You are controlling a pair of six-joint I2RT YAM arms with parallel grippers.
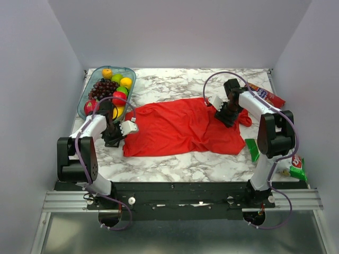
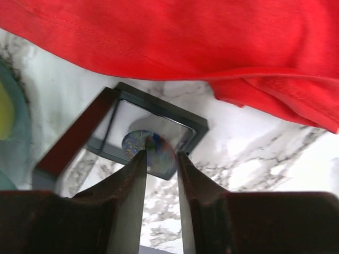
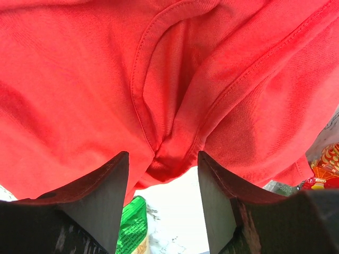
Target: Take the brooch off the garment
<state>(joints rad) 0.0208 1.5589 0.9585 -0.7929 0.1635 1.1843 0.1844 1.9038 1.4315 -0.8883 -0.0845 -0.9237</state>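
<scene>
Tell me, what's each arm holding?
Left jaws: nothing, parted, tips by the small round brooch. Right jaws: straddling a fold of the red cloth T-shirt, grip unclear.

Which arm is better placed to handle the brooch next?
Left. The left gripper sits right over the brooch, which lies in the black frame, apart from the garment. The right gripper is at a fold of the garment instead.

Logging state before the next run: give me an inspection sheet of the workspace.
Surface: marble-pattern table, flat.
Job's things: garment spread mid-table; brooch off it, lying at the black frame.
Clutter: fruit bowl, red snack bag, green packets.
Grippers: left gripper parted over the brooch; right gripper open, a garment fold between its jaws.
Cables: purple cables looped along both arms.
Surroundings: plain walls; nothing else seen.
</scene>
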